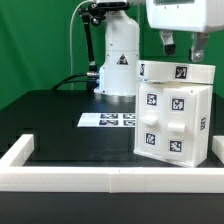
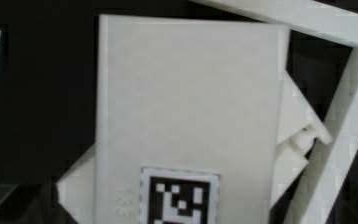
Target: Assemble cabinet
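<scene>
The cabinet is a white boxy body with black-and-white tags, standing at the exterior view's right. A flat white panel with two tags lies across its top. My gripper hangs just above that panel, with its fingers apart and nothing between them. In the wrist view a long white panel with a tag fills the middle, with other white cabinet edges beside it. My fingertips do not show clearly there.
The marker board lies flat on the black table behind and left of the cabinet. The robot base stands at the back. A low white border wall runs along the front and the left side.
</scene>
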